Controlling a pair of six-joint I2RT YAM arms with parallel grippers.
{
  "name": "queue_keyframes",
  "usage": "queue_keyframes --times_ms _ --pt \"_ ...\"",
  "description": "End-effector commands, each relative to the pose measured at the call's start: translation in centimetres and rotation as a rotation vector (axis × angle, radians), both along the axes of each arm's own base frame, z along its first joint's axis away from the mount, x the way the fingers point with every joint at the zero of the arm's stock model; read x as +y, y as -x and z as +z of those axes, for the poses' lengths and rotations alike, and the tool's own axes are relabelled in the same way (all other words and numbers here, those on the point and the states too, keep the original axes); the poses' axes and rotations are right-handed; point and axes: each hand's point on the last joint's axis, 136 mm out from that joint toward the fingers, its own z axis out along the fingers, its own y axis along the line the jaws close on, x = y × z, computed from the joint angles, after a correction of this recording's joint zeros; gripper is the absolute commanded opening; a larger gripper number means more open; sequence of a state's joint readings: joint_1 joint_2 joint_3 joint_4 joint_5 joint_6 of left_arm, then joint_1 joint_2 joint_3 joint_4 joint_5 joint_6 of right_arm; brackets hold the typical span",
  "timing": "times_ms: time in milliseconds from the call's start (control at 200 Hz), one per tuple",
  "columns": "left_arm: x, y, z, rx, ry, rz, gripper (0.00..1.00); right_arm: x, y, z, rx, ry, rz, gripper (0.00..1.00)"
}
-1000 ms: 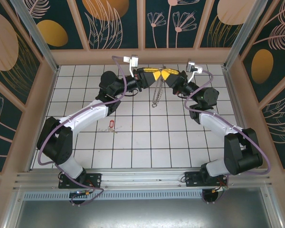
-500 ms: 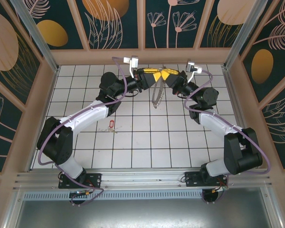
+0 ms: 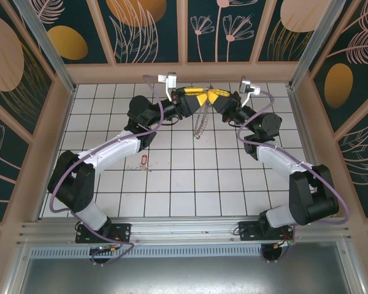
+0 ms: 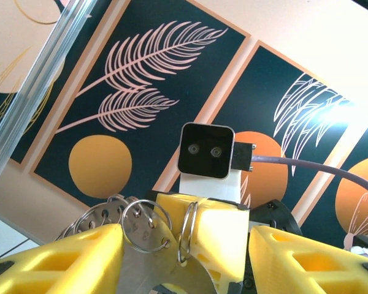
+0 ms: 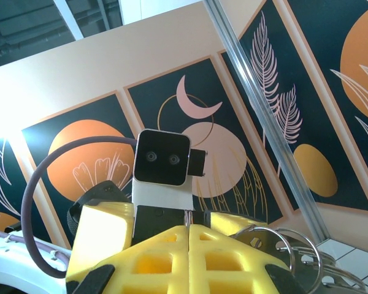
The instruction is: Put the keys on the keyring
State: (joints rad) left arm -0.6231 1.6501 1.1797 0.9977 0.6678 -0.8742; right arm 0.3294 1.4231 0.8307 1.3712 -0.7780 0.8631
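I am seeing my left hand (image 3: 195,97) standing open. Its two yellow fingers (image 4: 61,260) are sitting apart, one on each side of my right hand (image 3: 214,98). My right hand is pinching shut on the keyring (image 3: 200,124), which is hanging down over the far bench (image 3: 190,184). The red key (image 3: 143,160) is lying on the bench, well apart, beside my left arm (image 3: 110,150).

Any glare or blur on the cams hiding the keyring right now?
Left wrist: keyring sharp, glare bleaches the upper-right corner. Right wrist: keyring sharp at lower right, left edge blown out. Top external: even light, no glare, keyring small.
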Motion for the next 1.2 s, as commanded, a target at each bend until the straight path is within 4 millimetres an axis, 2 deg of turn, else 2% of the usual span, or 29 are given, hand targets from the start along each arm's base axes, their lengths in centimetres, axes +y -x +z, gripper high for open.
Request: queue_keyframes --times_ms 0,160,616,661,716,786,886,946,1101,1196 --pt "0.6 1.1 2.0 -0.054 0.05 -0.006 0.55 -0.2 1.0 1.0 -0.061 -0.018 -0.009 0.0" --pt "0.5 1.2 1.9 -0.059 0.043 -0.009 0.47 -0.2 1.0 1.0 -0.06 -0.016 -0.006 0.0" --pt "0.1 1.2 1.8 -0.112 -0.046 0.014 0.37 -0.1 1.4 1.0 -0.067 0.003 -0.006 0.0" --pt "0.1 1.2 1.8 -0.114 -0.047 0.015 0.39 -0.1 1.4 1.0 -0.067 0.005 -0.005 0.0" --pt "0.2 1.1 1.9 -0.114 -0.048 0.023 0.48 -0.1 1.5 1.0 -0.067 0.007 -0.007 0.0" --pt "0.3 1.1 2.0 -0.12 -0.053 0.038 0.53 -0.2 1.5 1.0 -0.067 0.009 -0.012 0.0" --pt "0.8 0.8 2.4 -0.131 -0.069 0.084 0.67 -0.3 1.6 1.0 -0.07 0.014 -0.019 0.0" --pt "1.2 0.7 2.8 -0.144 -0.079 0.119 0.72 -0.3 1.6 1.1 -0.069 0.016 -0.023 0.0" --pt "2.4 1.0 4.3 -0.176 -0.089 0.17 0.78 -0.5 1.8 1.3 -0.074 0.02 -0.027 0.0" --pt "2.5 1.4 4.7 -0.194 -0.105 0.159 0.76 -0.5 1.9 1.4 -0.076 0.023 -0.028 0.0"
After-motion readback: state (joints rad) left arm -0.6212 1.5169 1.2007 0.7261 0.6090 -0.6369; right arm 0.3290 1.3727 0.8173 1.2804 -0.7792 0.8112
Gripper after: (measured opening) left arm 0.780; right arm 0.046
